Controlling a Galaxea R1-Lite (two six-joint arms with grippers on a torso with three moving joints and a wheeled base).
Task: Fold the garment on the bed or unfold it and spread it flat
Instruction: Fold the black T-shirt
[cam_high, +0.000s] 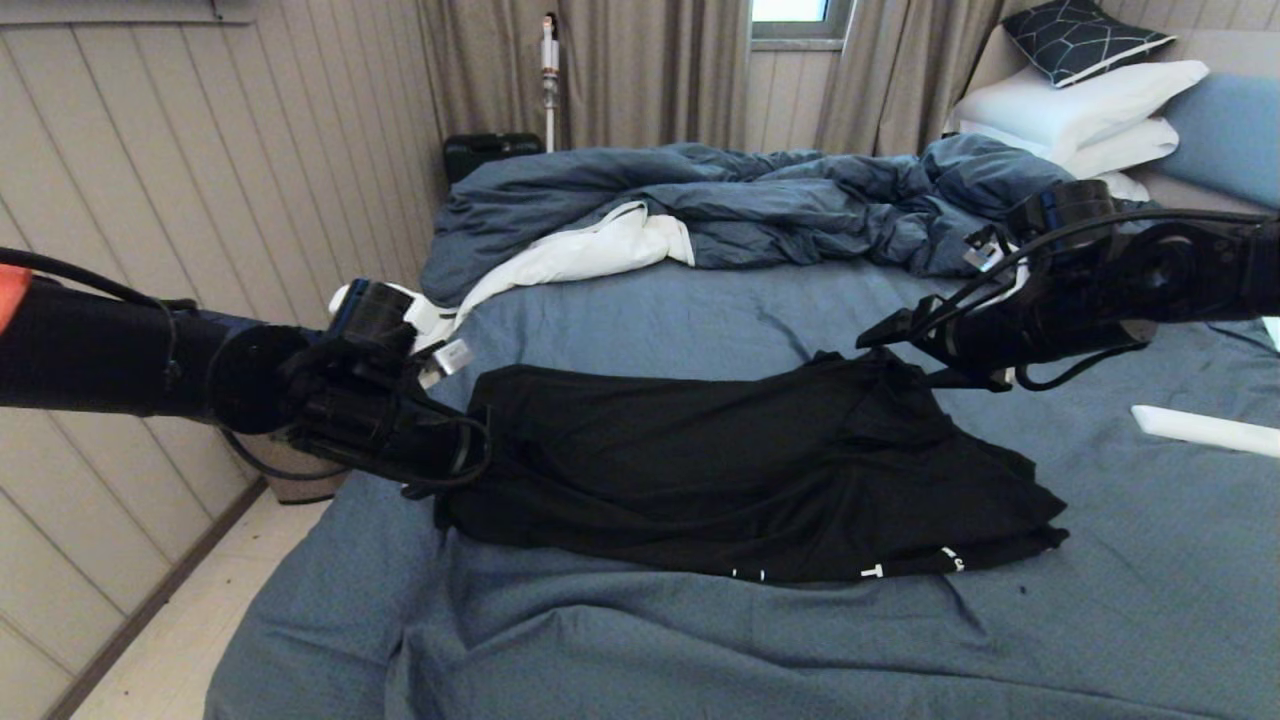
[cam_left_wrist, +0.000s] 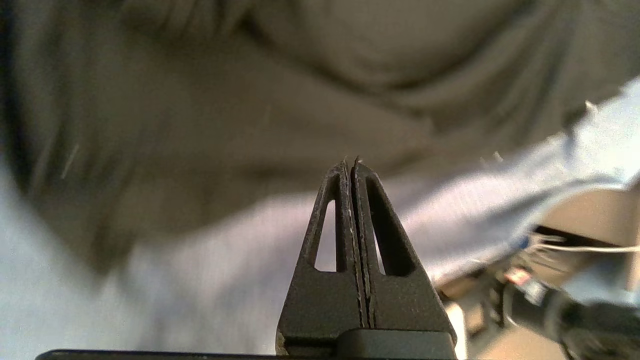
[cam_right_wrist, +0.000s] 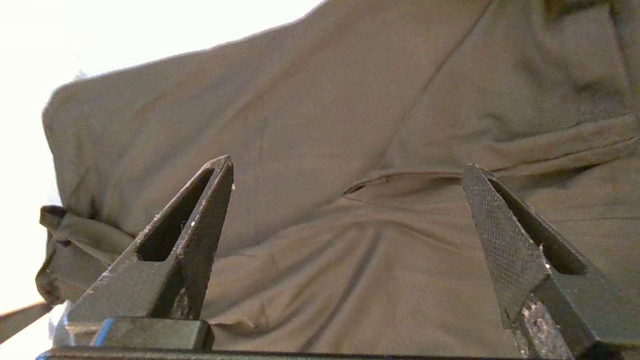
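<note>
We see the left gripper (cam_left_wrist: 350, 165) with its two fingers pressed together, nothing showing between the tips; in the head view it sits at the left end of the garment (cam_high: 740, 470), low over the sheet. The right gripper (cam_right_wrist: 347, 175) has its fingers spread wide apart, dark cloth filling the space beyond them, and it hovers at the far right edge of the garment, by a raised peak of fabric (we cannot tell whether a finger touches it).

The garment lies bunched in a long black band across the middle of the bed (cam_high: 620, 330), with bits of white lettering along its near edge. Farther off, the rumpled blue duvet (cam_high: 720, 200) is heaped across the bed, and white pillows (cam_high: 1080, 110) with a dark patterned cushion (cam_high: 1080, 35) are stacked at the far right.
</note>
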